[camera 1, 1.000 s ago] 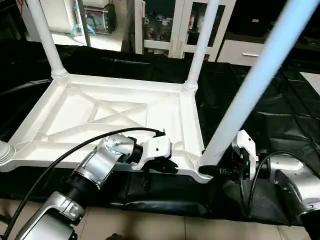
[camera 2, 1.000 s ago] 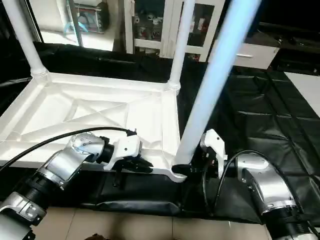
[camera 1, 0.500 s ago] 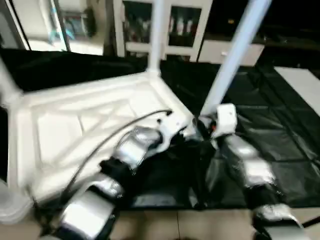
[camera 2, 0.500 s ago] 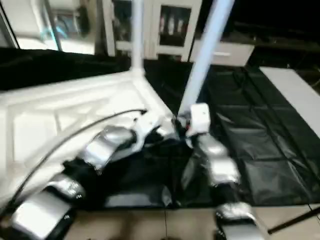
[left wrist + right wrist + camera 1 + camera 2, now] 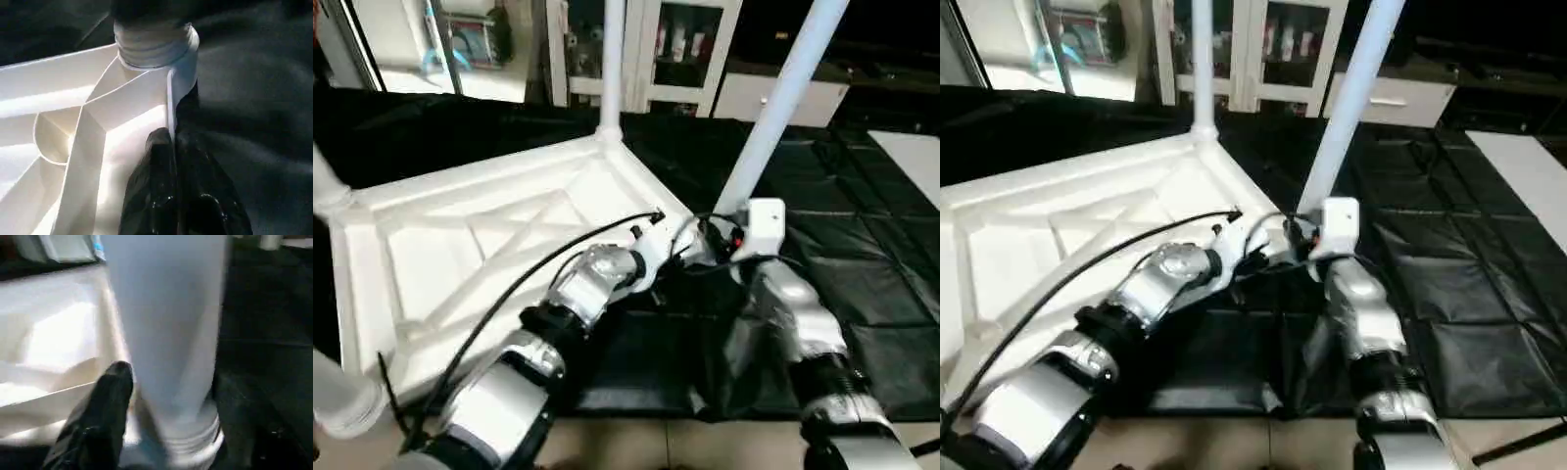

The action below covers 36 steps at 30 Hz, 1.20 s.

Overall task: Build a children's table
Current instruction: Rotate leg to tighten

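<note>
Black sheeting (image 5: 862,245) carries the upturned table top (image 5: 480,245), ribs up, long axis slanting away leftward. Four legs stand upright in corner sockets. Left gripper (image 5: 173,147) pinches the rim by the near leg (image 5: 783,98); right gripper (image 5: 161,382) clasps that leg's base

One upturned white table top (image 5: 460,245), four upright white legs (image 5: 781,103), two silver forearms (image 5: 592,284)

White top (image 5: 489,245) upside down on black sheet, X-ribs up; white legs upright in corner sockets: near (image 5: 781,103), far (image 5: 612,64)
</note>
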Available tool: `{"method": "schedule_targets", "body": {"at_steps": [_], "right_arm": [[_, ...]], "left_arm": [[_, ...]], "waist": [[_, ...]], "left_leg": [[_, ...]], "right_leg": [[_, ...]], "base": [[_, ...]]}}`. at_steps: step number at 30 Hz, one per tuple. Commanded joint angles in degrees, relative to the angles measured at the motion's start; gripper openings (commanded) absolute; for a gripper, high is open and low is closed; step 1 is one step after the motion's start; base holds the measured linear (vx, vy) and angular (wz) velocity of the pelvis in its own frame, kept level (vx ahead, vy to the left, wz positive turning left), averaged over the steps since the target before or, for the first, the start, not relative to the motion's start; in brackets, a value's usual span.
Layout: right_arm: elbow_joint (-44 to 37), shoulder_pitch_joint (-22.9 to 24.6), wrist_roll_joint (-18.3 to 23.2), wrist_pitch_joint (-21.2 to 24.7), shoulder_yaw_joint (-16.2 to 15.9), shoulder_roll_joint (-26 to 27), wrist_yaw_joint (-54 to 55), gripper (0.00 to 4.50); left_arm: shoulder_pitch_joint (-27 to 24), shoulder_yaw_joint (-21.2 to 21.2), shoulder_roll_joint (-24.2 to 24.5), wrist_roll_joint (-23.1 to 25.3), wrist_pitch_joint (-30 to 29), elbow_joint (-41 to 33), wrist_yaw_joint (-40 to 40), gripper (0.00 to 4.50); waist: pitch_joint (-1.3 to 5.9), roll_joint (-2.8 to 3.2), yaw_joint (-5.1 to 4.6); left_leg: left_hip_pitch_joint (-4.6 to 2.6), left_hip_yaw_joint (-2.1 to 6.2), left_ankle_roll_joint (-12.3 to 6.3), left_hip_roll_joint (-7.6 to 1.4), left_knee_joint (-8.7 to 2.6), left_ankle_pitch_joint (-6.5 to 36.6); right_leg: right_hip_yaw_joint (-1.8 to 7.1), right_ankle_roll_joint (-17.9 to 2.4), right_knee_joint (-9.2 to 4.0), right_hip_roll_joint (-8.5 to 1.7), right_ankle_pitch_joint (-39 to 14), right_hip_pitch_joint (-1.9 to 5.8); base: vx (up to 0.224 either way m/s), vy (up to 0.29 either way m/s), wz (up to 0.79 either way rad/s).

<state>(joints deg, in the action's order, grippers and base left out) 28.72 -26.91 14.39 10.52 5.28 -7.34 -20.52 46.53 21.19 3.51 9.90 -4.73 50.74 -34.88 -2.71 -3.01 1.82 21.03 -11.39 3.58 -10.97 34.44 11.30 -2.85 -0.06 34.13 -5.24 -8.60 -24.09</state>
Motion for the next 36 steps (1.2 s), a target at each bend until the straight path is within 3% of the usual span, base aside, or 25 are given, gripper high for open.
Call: {"method": "schedule_targets", "body": {"at_steps": [1,3,5,9,10,15,18,21,30,36], "right_arm": [[-3.54,0.21,2.19,0.89,-1.64,-0.37,-5.17,2.91],[-7.9,2.54,3.58,2.42,-2.28,-4.2,-11.24,3.12],[-12.02,5.01,4.97,3.99,-3.36,-8.34,-17.37,3.22],[-18.26,9.65,5.41,4.9,-6.32,-16.3,-28.44,3.58],[-19.72,10.99,5.32,5.06,-7.19,-18.76,-31.62,3.58],[-23.71,14.56,5.82,5.92,-8.54,-25.9,-39.96,4.04],[-24.03,15.07,6.07,6.2,-8.83,-27.31,-41.79,4.32],[-22.75,15.16,5.49,5.38,-9.71,-27.85,-43.44,4.46],[-19.46,14.05,2.25,2.53,-12.89,-28.14,-45.91,4.46],[-17.33,13.12,2.32,1.17,-13.25,-27.64,-47.41,3.86]], "left_arm": [[-0.26,0.1,0.38,0.34,3.35,-0.96,-0.97,0.0],[-1.36,1.86,2.18,0.72,6.63,-2.07,-5.68,0.0],[-2.63,3.29,3.96,0.13,9.49,-3.78,-11.19,0.0],[-5.24,5.91,7.71,-1.61,11.95,-7.83,-23.1,0.0],[-6.09,6.07,8.44,-2.66,11.28,-9.52,-25.6,0.0],[-9.33,6.67,11.03,-6.92,8.85,-16.66,-34.33,0.0],[-10.42,6.97,12.2,-7.77,7.88,-19.03,-37.26,0.0],[-11.37,7.14,13.47,-8.68,5.51,-21.48,-40.58,0.0],[-11.96,6.43,14.1,-8.1,4.76,-23.34,-39.51,0.0],[-12.04,6.2,14.32,-7.9,3.93,-23.96,-39.58,0.0]], "waist": [[3.79,-0.56,0.42],[3.76,-0.35,0.6],[3.71,-0.31,0.68],[3.55,-0.21,1.36],[3.4,0.07,1.73],[3.24,-0.46,2.32],[3.08,-0.43,2.85],[3.05,-0.67,2.86],[3.31,-0.73,2.84],[3.27,-0.69,2.77]], "left_leg": [[-0.18,1.01,-5.06,-1.92,-4.25,10.66],[-0.61,0.98,-4.78,-2.04,-4.2,10.98],[-0.51,0.95,-4.77,-2.16,-4.24,10.83],[-0.79,0.85,-4.85,-2.46,-4.34,11.81],[-0.88,0.83,-4.59,-2.51,-4.4,12.35],[-0.97,0.82,-3.34,-2.8,-4.6,14.57],[-1.14,0.76,-2.6,-2.73,-4.64,15.84],[-0.97,0.9,-2.2,-2.77,-4.72,15.8],[-0.77,0.82,-2.97,-2.61,-4.46,12.89],[-0.77,0.82,-3.01,-2.59,-4.43,13.37]], "right_leg": [[1.69,-11.19,-3.96,-2.87,-13.62,3.4],[1.72,-11.38,-4.23,-2.86,-14.35,3.08],[1.79,-12.04,-3.92,-2.82,-12.98,3.16],[1.91,-12.58,-3.89,-3.0,-12.97,2.96],[1.96,-12.51,-3.93,-2.96,-13.51,2.88],[2.09,-12.34,-4.05,-3.2,-16.15,2.73],[2.21,-11.11,-4.41,-3.21,-19.53,2.27],[2.22,-10.55,-4.37,-3.27,-20.68,2.32],[2.19,-11.02,-3.93,-3.16,-16.78,2.55],[2.15,-10.94,-4.04,-3.13,-18.12,2.55]], "base": [[0.0,0.0,0.0],[0.0,0.0,0.0],[0.0,0.0,0.0],[0.0,0.0,0.0],[0.0,0.0,0.0],[0.0,0.0,0.0],[0.0,0.0,0.0],[0.0,0.0,0.0],[0.0,0.0,0.0],[0.0,0.0,0.0]]}}
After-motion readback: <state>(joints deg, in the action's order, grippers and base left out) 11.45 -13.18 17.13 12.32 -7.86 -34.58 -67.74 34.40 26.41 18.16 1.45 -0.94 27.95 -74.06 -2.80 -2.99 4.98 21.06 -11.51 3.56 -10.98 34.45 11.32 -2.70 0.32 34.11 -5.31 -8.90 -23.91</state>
